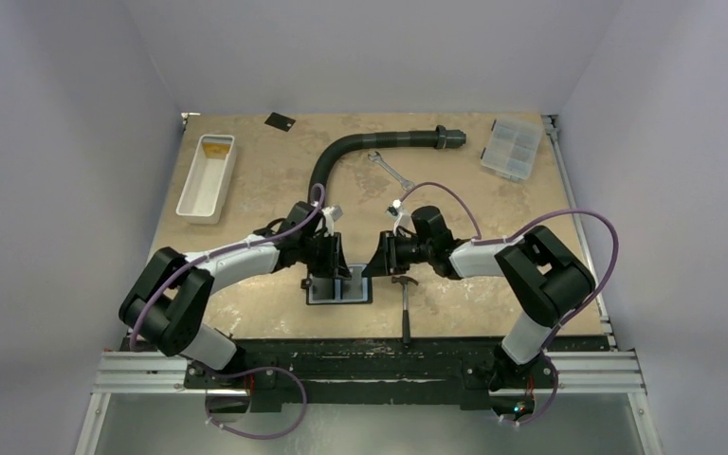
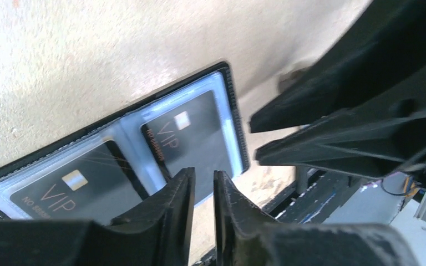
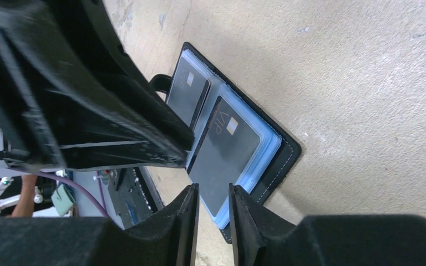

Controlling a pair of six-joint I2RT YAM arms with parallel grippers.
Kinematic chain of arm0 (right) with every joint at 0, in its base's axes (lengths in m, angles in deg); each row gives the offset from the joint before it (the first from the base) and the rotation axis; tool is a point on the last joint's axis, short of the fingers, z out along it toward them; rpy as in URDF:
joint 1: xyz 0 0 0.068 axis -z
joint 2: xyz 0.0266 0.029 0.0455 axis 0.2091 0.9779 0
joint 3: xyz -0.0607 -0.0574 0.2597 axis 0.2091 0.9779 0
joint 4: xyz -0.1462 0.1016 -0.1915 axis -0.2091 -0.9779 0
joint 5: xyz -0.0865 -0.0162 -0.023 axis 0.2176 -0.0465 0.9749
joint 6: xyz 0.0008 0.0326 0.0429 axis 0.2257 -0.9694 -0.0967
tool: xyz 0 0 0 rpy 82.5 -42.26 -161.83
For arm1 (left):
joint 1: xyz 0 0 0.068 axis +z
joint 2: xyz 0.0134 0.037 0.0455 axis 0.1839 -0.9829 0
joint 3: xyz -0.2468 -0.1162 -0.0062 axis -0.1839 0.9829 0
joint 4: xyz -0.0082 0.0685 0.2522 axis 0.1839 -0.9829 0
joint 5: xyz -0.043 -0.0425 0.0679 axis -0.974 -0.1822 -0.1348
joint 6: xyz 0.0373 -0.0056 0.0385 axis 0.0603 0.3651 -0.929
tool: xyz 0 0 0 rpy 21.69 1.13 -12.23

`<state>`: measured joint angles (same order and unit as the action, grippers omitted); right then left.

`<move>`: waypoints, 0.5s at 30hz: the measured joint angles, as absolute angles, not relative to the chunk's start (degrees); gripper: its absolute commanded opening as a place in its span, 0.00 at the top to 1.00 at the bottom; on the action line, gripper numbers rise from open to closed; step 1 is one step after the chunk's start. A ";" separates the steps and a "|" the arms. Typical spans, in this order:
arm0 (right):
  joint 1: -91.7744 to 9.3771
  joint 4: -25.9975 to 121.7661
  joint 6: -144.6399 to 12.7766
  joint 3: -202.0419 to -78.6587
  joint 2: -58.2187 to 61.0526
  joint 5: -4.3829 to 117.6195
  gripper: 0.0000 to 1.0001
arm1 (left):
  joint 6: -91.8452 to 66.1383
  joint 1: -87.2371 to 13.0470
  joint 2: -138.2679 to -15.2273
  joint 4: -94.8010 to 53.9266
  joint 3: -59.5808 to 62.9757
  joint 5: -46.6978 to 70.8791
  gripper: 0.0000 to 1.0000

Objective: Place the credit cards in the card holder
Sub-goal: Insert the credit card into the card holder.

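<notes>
The small black folding card holder (image 3: 287, 148), with its greyish glossy inner pockets, lay opened flat on the beige table (image 1: 246, 246), near the front edge and between the two arms. Two thin black credit cards (image 2: 195, 128) marked VIP sat in its clear sleeves, one on each leaf. Such cards looked light, stiff and slick. A pinch on a short edge would probably hold them best, while the soft sleeves might buckle or grip the card as it slid.

The left gripper (image 2: 202, 176) hung just over the holder's back half, its fingers only a sliver apart with nothing between them. The right gripper (image 3: 213, 191) showed a similar narrow gap. One card's end ran in under it, and it was not nipped.

A claw hammer (image 1: 405, 301) lay just beside the holder on the right. Well apart at the back lay a small dark flat piece (image 1: 278, 120), perhaps another card. Also there were a white rectangular tray (image 1: 207, 177), a black ribbed hose (image 1: 360, 147), a steel spanner (image 1: 391, 171) and a clear compartmented box (image 1: 513, 148). The two arms crowded each other over the holder.
</notes>
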<state>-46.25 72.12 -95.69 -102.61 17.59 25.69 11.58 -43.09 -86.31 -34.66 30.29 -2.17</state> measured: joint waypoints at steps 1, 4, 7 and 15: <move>-46.25 72.27 -96.04 -102.61 17.59 25.65 0.72 | 11.53 -43.09 -87.05 -33.98 30.91 -2.24 0.82; -46.25 73.04 -96.94 -102.61 17.87 25.50 0.72 | 11.47 -43.09 -88.52 -33.66 32.76 -1.91 0.87; -46.25 73.87 -97.55 -102.61 18.62 25.15 0.67 | 11.27 -43.09 -88.65 -34.18 33.55 -1.06 0.88; -46.25 76.34 -99.34 -102.10 20.85 23.99 0.61 | 11.03 -43.09 -88.52 -31.88 35.10 0.15 0.89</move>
<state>-46.25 76.34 -99.34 -102.10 20.85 23.99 11.03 -43.09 -88.52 -31.88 35.10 0.15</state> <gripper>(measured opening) 0.373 0.114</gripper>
